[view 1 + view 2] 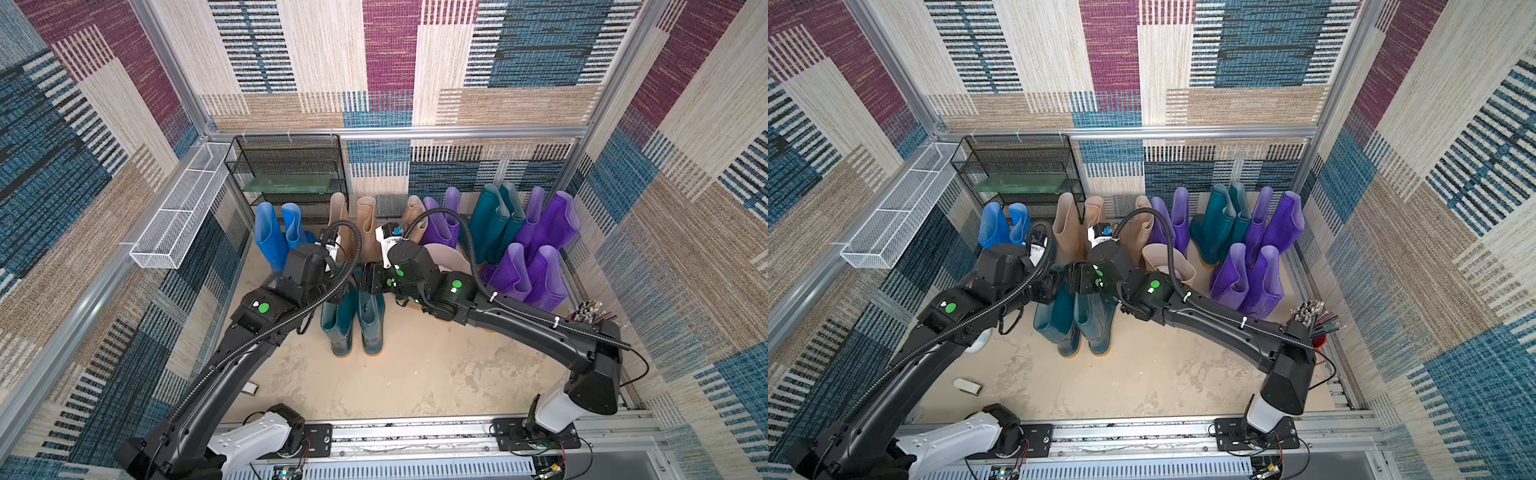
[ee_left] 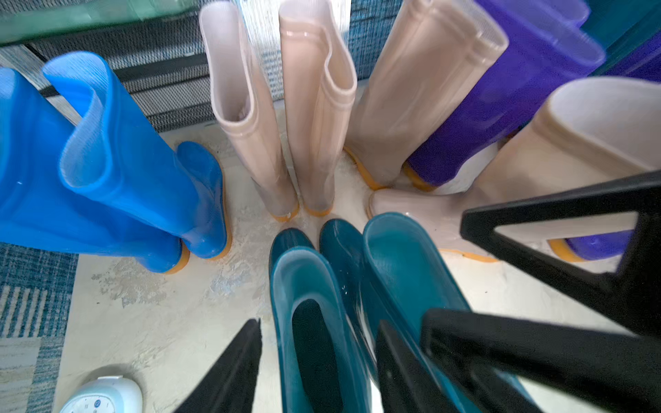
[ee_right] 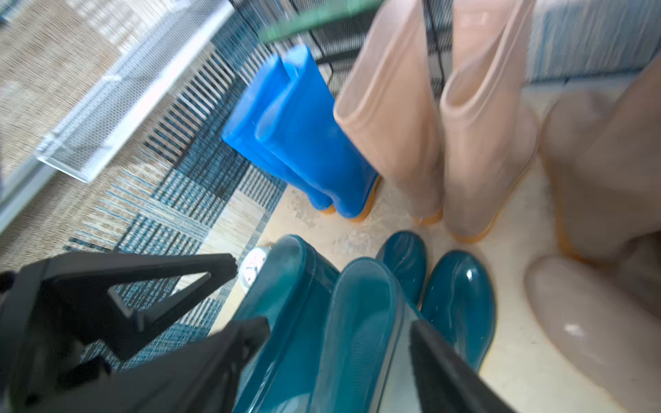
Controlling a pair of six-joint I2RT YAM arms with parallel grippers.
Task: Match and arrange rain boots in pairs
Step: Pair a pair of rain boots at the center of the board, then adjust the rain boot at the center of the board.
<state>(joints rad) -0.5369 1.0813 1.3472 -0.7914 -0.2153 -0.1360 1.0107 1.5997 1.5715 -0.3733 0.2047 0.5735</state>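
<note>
Progress looks far along: the teal pair [image 1: 338, 332] stands matched just under the left pincer [image 2: 320, 323] and right pincer [image 3: 339, 323], both released, while beyond the right pincer the rear beige boot [image 2: 422, 93] and nearer beige boot [image 2: 579, 143] await pairing.

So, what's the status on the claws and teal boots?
Both open: left gripper, right gripper, each over a boot top. Teal boots upright, side by side. Beige boot close by.
</note>
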